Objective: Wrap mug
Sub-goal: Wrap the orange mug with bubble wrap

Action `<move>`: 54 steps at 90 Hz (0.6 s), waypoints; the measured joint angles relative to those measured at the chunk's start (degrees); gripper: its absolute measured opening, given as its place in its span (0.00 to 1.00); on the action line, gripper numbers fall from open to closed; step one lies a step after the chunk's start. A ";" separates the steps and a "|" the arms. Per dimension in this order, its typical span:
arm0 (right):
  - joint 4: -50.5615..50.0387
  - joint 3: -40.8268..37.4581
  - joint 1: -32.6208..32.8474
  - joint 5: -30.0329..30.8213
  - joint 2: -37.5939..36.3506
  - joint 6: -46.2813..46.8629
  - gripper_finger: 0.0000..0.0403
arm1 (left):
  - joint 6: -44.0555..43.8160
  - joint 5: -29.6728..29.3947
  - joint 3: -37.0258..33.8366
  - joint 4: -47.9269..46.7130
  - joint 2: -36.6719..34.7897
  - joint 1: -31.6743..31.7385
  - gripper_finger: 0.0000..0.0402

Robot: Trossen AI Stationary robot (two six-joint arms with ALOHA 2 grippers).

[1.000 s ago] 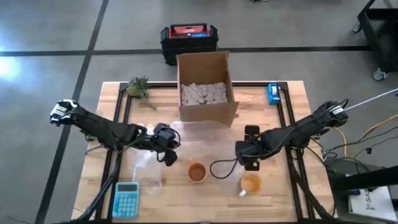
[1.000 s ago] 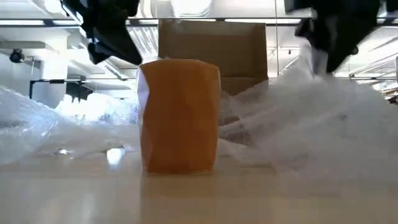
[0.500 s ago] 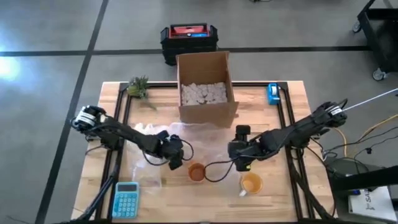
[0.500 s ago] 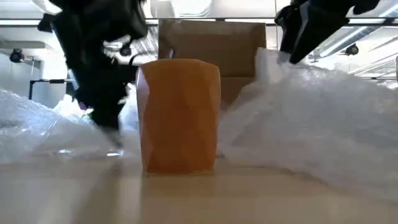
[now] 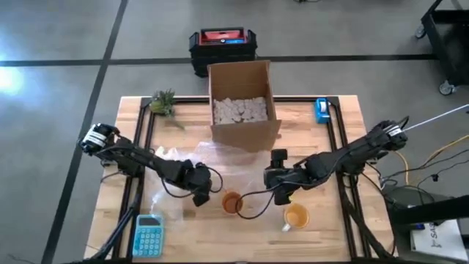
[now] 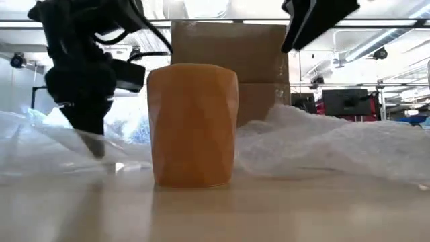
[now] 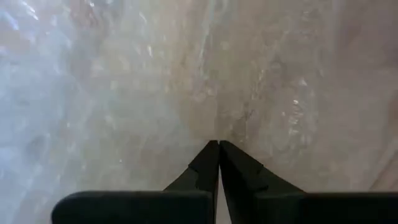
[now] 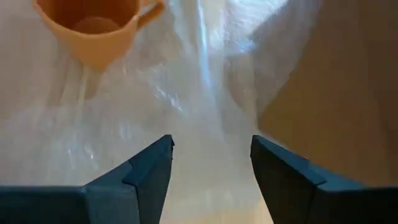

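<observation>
An orange mug (image 5: 232, 202) (image 6: 193, 124) (image 8: 93, 25) stands upright on a clear sheet of bubble wrap (image 5: 183, 165) (image 6: 322, 141) spread over the table's middle. My left gripper (image 5: 201, 196) (image 7: 218, 147) is just left of the mug, low over the table and shut on the wrap. On the mug's right, my right gripper (image 5: 278, 192) (image 8: 211, 149) hangs open above the wrap with nothing between its fingers. My left gripper pinches the bubble wrap (image 7: 217, 134) between its two fingertips, coming from above and slanting down. The held part lies low by the table (image 6: 94, 144), left of the mug. One layer or several, I cannot tell.
A second orange mug (image 5: 296, 216) stands on bare wood near the front right. An open cardboard box (image 5: 242, 103) with white filler is behind the wrap. A blue calculator (image 5: 148, 235) lies at the front left, a small plant (image 5: 163, 101) at the far left, and a tape dispenser (image 5: 322, 110) at the far right.
My left gripper has gone toward the near edge and the mug, and down to the table, with the wrap. My right gripper has moved left toward the mug. The right part of the wrap, raised under that gripper before, has sunk and now lies low beside the mug.
</observation>
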 joint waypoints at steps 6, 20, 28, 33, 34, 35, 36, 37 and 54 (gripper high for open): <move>4.74 -2.38 -0.51 -2.52 2.20 -0.39 0.49 | 0.13 -0.99 0.00 1.45 -0.33 -0.01 0.00; 15.27 -6.26 -2.20 -6.08 8.73 0.11 0.49 | 1.11 -1.23 -0.04 3.13 -0.15 -0.01 0.00; 15.63 -6.98 -2.99 -6.15 12.51 1.27 0.49 | 1.31 -1.25 -0.31 3.12 0.04 -0.01 0.00; 12.72 -7.04 -3.23 -6.18 14.20 2.18 0.49 | 1.08 -1.29 -0.82 3.16 0.03 -0.01 0.00; 11.99 -7.04 -3.27 -6.19 14.42 2.34 0.49 | 0.92 -1.31 -0.96 3.20 0.03 -0.01 0.00; 11.25 -7.04 -3.32 -6.19 14.59 2.51 0.49 | 0.75 -1.31 -1.12 3.23 0.03 -0.01 0.00; 10.38 -7.00 -3.32 -6.19 14.78 2.76 0.49 | 0.58 -1.31 -1.28 3.24 0.03 -0.01 0.00; 9.48 -6.95 -3.32 -6.19 14.93 3.04 0.49 | 0.43 -1.31 -1.43 3.21 0.03 -0.04 0.00; -10.50 -5.12 -3.17 -6.32 14.15 7.49 0.49 | -2.68 0.41 -4.67 3.29 0.03 -0.21 0.00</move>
